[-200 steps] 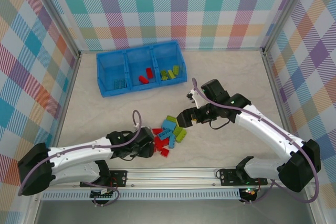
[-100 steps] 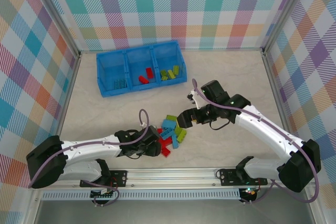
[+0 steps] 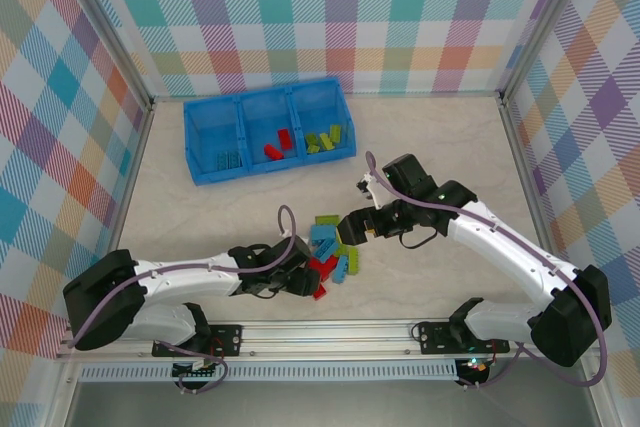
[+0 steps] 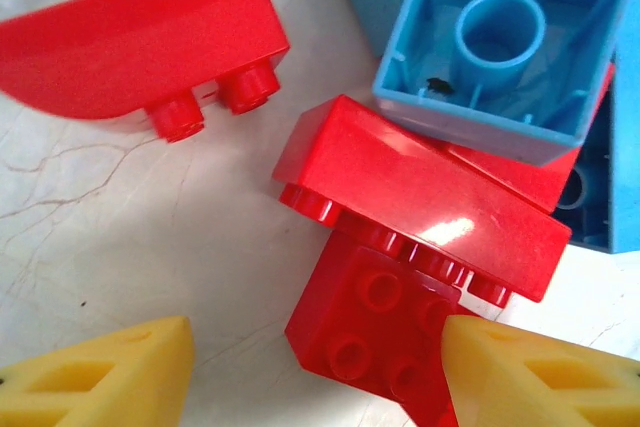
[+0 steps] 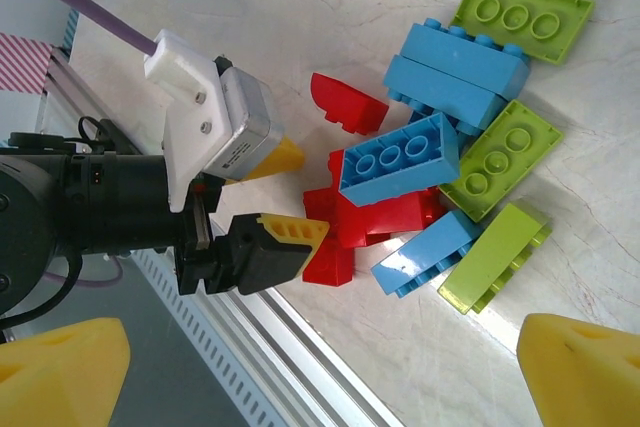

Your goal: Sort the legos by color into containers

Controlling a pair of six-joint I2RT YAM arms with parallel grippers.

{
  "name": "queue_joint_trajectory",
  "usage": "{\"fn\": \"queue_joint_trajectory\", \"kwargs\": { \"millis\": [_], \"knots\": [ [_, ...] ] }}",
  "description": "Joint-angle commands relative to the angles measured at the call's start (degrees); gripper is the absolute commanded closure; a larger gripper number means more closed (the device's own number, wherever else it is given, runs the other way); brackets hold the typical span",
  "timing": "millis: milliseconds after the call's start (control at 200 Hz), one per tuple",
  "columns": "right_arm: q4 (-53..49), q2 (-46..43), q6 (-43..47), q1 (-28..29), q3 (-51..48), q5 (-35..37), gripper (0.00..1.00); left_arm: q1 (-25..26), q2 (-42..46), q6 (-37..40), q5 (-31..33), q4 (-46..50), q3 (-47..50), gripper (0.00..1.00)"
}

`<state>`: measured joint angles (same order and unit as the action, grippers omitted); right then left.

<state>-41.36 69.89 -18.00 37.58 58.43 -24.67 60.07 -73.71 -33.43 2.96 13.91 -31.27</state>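
Note:
A loose pile of legos [image 3: 328, 247] lies near the table's front: red [image 5: 347, 104], light blue [image 5: 455, 72] and lime green [image 5: 500, 157] bricks. My left gripper [image 3: 310, 282] is low at the pile's near-left side, open. A small red square brick [image 4: 375, 332] sits between its yellow fingertips [image 4: 100, 377], against the right one. My right gripper [image 5: 320, 372] hovers open above the pile's right side. The blue tray of containers [image 3: 268, 97] holds a blue brick [image 3: 229, 159] on the left, red ones [image 3: 278, 145] in the middle and green ones [image 3: 323, 139] on the right.
A metal rail [image 3: 330, 332] runs along the table's front edge close to the left gripper [image 5: 300, 197]. Checked walls enclose the table on three sides. Bare marbled tabletop [image 3: 200, 217] lies between the pile and the tray.
My left arm has slid right into the pile while its jaws widened, nudging the red bricks. The right arm has hardly moved.

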Motion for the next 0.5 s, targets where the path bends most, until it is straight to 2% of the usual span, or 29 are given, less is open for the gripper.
{"fn": "queue_joint_trajectory", "kwargs": {
  "millis": [0, 70, 175, 310, 495],
  "knots": [
    [0.4, -1.6, -0.9, 0.2, -1.0, 0.1, 0.0, -0.4, 2.3, 3.8, -1.9, -1.9, 1.7, 0.31],
    [0.9, -1.9, -1.2, 0.2, -1.6, 0.2, 0.0, -0.5, 4.6, 6.2, -2.8, -3.3, 2.8, 0.23],
    [0.8, -1.7, -1.3, 0.2, -1.4, 0.1, 0.0, -0.5, 4.6, 8.7, -2.6, -2.7, 2.4, 0.19],
    [0.2, -1.8, -1.3, 0.2, -1.0, 0.3, 0.0, -0.4, 0.0, 8.9, -2.1, -3.0, 0.7, 0.21],
    [-0.5, -2.3, -1.2, 0.2, -1.2, 0.9, 0.0, -0.4, -4.3, 8.6, -9.1, -7.6, 0.2, 0.22]
  ]
}}
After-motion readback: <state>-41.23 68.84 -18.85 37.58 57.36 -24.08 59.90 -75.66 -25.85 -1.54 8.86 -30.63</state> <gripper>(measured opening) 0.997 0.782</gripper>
